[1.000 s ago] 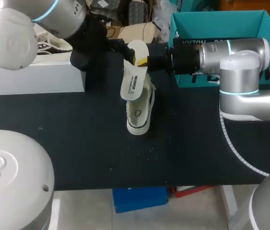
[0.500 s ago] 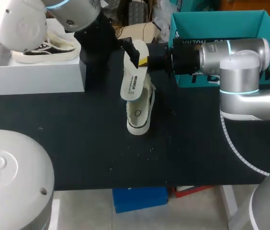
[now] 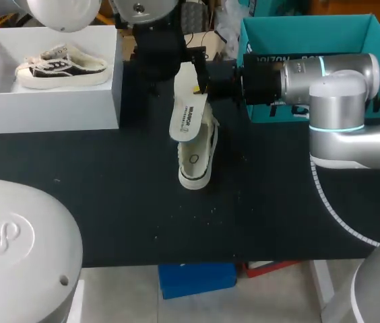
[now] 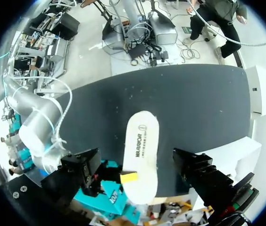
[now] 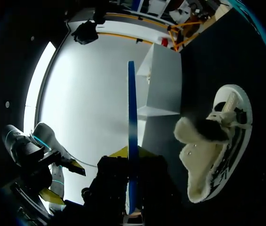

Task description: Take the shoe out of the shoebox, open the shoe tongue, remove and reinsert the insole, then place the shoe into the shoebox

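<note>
Even overhead light on my dark surface [image 3: 109,195], brightest at ten o'clock, white glare behind the insole [image 5: 132,136] in my right wrist view

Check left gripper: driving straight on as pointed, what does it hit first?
Likely the insole, held by the right gripper squarely ahead of the open left gripper. Gap unclear; the table lies beyond.

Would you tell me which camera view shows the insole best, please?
The left wrist view: the insole shows its printed face nearly whole. The head view shows it slanted above the shoe; the right wrist view sees only its thin blue edge.
</note>
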Robot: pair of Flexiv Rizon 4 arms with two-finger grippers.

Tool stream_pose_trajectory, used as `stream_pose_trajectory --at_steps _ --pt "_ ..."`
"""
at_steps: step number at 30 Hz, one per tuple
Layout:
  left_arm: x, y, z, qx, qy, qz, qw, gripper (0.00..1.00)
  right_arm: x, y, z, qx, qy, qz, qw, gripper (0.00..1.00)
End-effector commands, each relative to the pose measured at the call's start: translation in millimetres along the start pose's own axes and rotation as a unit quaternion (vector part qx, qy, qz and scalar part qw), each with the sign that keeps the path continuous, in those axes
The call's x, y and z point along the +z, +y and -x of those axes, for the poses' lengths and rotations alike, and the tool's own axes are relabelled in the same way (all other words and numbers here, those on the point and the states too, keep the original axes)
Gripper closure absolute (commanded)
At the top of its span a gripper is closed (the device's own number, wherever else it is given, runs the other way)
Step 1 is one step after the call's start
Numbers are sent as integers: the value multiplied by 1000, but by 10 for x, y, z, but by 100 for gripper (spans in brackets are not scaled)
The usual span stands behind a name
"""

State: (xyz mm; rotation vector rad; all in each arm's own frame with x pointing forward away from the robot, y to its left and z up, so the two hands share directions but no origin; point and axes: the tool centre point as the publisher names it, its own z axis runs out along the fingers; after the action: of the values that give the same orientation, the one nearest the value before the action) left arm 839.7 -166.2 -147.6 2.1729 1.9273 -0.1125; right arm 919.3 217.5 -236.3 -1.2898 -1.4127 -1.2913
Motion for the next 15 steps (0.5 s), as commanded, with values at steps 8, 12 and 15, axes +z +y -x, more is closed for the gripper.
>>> stream_pose_trajectory --at_steps 8,12,15 --pt "94 92 11 -14 16 -7 1000 0 10 -6 -4 0 -1 2 1000 100" --pt "106 205 -24 -14 15 -6 1000 0 10 -6 -4 0 -1 2 1000 100" --pt "115 341 -49 -13 17 -4 1000 0 10 -6 -4 0 -1 2 1000 100"
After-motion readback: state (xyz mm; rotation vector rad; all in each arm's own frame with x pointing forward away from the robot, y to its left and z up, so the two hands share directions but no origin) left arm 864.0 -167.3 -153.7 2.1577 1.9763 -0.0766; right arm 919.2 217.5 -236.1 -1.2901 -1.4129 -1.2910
